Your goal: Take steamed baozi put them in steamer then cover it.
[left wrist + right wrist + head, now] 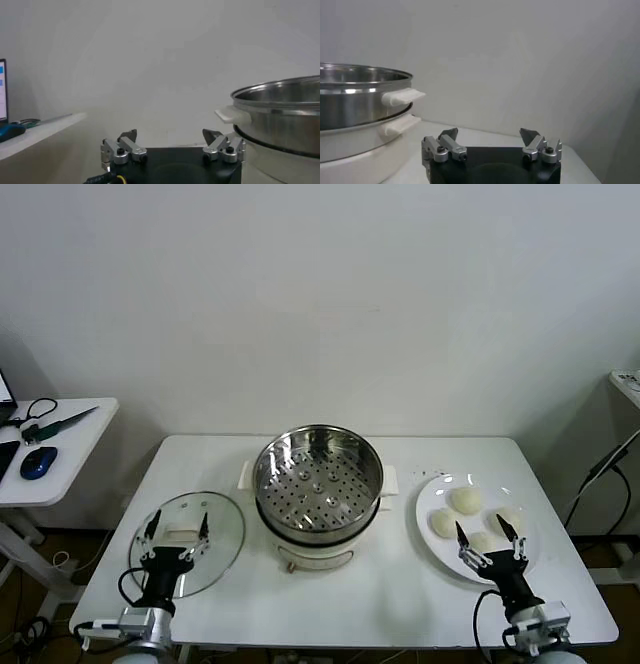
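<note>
A large round shiny steel steamer point(318, 484) with a perforated inner tray is sitting uncovered on its cream-white base at the middle of the white rectangular table point(390, 604); its tray is showing only bare holes.

To the steamer's left, flat on the table, a round clear glass cover point(188, 542) with a metal rim and a white rectangular handle is lying near the pot without touching it. The left gripper point(177, 526) is hanging over this cover, at the edge nearer the robot, with its fingers spread wide and clasping nothing; the left wrist view is showing the two fingertips point(128, 135) well apart with the steamer's rim point(280, 95) off to one side.

To the steamer's right, a flat white round plate point(437, 496) is carrying four small cream-white domed steamed baozi point(465, 500), clustered close together. The right gripper point(489, 535) is hovering over the side of the plate nearer the robot, above the nearest buns, its fingers likewise standing fully apart and holding nothing; the right wrist view is showing both fingertips point(530, 135) separated, with the steamer's white side handle point(402, 96) beyond them.
</note>
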Controlling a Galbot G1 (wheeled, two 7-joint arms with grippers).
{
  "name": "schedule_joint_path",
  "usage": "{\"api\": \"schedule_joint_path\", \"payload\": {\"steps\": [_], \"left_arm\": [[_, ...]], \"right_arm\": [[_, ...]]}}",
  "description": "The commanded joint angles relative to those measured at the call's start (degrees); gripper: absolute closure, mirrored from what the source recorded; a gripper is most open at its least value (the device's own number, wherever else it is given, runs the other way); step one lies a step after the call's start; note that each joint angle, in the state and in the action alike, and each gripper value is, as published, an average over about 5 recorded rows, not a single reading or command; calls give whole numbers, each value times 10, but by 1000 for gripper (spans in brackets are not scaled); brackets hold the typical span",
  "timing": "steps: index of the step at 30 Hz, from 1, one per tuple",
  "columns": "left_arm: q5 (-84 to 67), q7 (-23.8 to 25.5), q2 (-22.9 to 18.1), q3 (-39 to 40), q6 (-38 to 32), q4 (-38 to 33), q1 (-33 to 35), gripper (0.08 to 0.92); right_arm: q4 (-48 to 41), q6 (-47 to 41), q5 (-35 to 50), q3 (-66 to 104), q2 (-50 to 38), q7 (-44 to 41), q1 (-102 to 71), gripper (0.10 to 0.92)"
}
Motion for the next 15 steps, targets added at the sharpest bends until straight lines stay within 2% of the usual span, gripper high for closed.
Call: {"api": "schedule_joint_path", "payload": {"steps": [1, 8, 11, 15], "left_arm": [[-5, -2, 2, 1, 0, 1, 1, 177], [-7, -8, 4, 13, -1, -3, 1, 177], [-5, -9, 2, 19, -1, -3, 1, 177], [-3, -10, -2, 25, -3, 0, 2, 177]], "right_arm": [[-3, -68, -41, 6, -73, -59, 28, 203], [-75, -112, -84, -41, -261, -203, 113, 203], [-111, -98, -128, -60, -333, -281, 148, 203], [-157, -69, -168, -110, -393, -337, 215, 203]]}}
